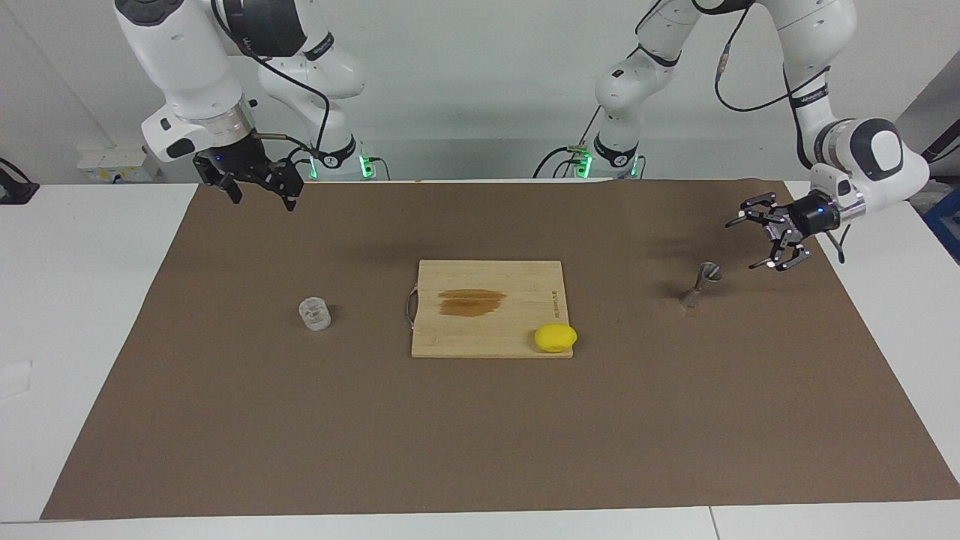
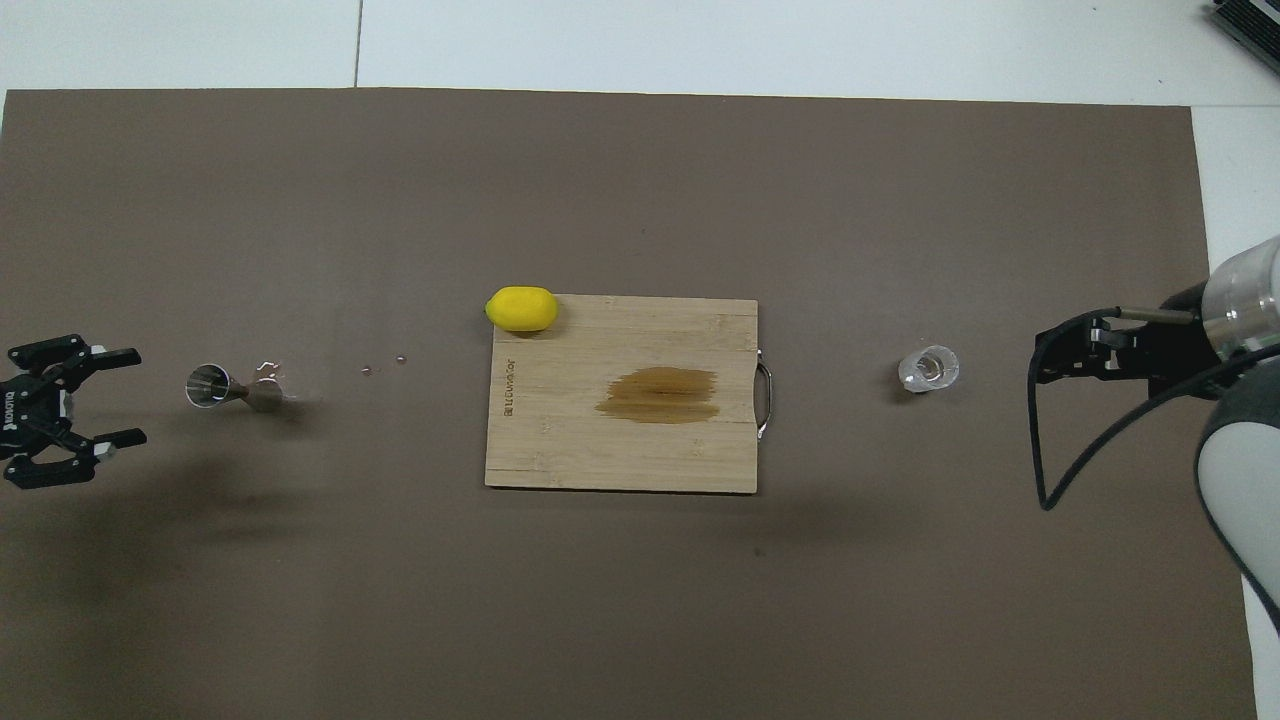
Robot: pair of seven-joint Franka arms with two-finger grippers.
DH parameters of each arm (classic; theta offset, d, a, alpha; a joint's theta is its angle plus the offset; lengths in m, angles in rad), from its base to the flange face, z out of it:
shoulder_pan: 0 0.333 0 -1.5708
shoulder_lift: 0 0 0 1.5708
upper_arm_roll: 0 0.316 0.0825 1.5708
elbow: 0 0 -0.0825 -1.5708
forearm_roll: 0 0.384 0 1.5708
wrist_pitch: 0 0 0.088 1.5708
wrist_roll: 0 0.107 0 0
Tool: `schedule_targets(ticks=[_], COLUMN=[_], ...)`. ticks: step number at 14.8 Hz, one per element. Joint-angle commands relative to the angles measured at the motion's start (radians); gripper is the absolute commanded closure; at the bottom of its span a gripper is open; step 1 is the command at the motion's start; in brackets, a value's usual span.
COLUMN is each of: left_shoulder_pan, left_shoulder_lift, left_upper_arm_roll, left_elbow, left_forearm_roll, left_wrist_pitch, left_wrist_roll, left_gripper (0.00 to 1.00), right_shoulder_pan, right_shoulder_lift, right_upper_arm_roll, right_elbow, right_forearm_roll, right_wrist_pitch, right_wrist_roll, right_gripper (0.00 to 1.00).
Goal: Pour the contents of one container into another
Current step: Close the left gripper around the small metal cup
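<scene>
The small clear glass cup (image 1: 315, 313) stands upright on the brown mat toward the right arm's end, and shows in the overhead view (image 2: 928, 368). The metal hourglass jigger (image 1: 701, 283) stands on the mat toward the left arm's end, also in the overhead view (image 2: 225, 388). My left gripper (image 1: 750, 241) is open and empty, held well above the table beside the jigger on the side of the left arm's end, not touching it; it shows in the overhead view (image 2: 138, 396). My right gripper (image 1: 262, 199) is open and empty, raised over the mat's end on the right arm's side, apart from the cup; its hand shows in the overhead view (image 2: 1060, 350).
A wooden cutting board (image 1: 487, 330) with a brown stain lies mid-table between cup and jigger (image 2: 600, 450). A yellow lemon (image 1: 555, 337) sits at its corner farther from the robots (image 2: 521, 308). Small droplets (image 2: 383, 365) lie on the brown mat (image 2: 640, 620) beside the jigger.
</scene>
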Motion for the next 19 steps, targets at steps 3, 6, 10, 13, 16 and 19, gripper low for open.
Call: schedule_targets(ticks=[3, 6, 10, 13, 16, 19], left_shoulder_pan=[0.010, 0.044, 0.047, 0.030, 0.022, 0.002], left_shoulder_lift=[0.033, 0.111, 0.137, 0.164, 0.164, 0.162], left_upper_arm_roll=[-0.005, -0.003, -0.005, -0.005, -0.005, -0.005], left_elbow=[-0.072, -0.061, -0.077, -0.077, -0.086, -0.103], left_forearm_roll=[-0.072, -0.132, -0.202, -0.231, -0.231, -0.237], left_wrist_pitch=[0.016, -0.025, -0.027, -0.033, -0.047, -0.048], left_wrist_roll=[0.289, 0.367, 0.378, 0.395, 0.397, 0.403], left_gripper=[0.00, 0.00, 0.00, 0.00, 0.00, 0.00], right_shoulder_pan=[-0.002, -0.002, -0.002, -0.002, -0.002, -0.004], right_shoulder_lift=[-0.030, -0.030, -0.033, -0.038, -0.038, -0.038], right_upper_arm_roll=[0.009, 0.009, 0.009, 0.009, 0.009, 0.009], right_elbow=[-0.040, -0.040, -0.046, -0.054, -0.054, -0.054], right_forearm_roll=[-0.013, -0.011, -0.011, -0.010, -0.010, -0.010], right_wrist_pitch=[0.030, 0.030, 0.031, 0.031, 0.031, 0.033], right_wrist_roll=[0.030, 0.030, 0.032, 0.032, 0.034, 0.034], right_gripper=[0.01, 0.01, 0.01, 0.01, 0.01, 0.01])
